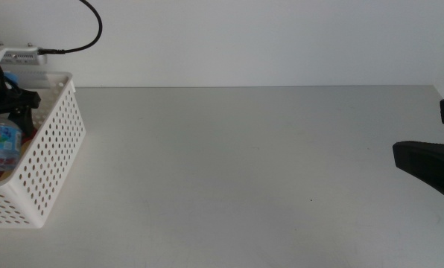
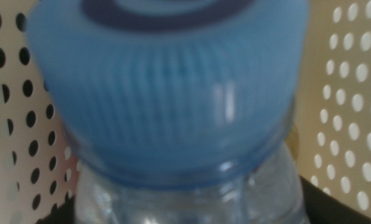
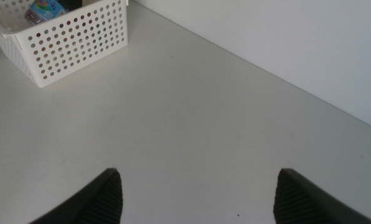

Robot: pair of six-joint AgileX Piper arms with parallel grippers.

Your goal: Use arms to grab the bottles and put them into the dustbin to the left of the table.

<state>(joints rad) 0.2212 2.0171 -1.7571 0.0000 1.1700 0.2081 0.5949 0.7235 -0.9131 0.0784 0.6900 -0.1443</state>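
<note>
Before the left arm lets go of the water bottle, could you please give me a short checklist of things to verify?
1. Water bottle inside the dustbin: ok, perforated walls show on both sides of it in the left wrist view.
2. Left gripper over the dustbin: ok.
3. Left gripper's hold on the bottle: cannot tell, the bottle fills the view.
4. Room beneath the bottle: cannot tell, colourful items already lie in the dustbin.
5. Right gripper away from the dustbin: ok, open over the table.

Blurred blue-capped water bottle [image 2: 173, 112] fills the left wrist view inside the dustbin [image 1: 51, 156], hiding the left gripper; the basket's far side is cropped.
</note>
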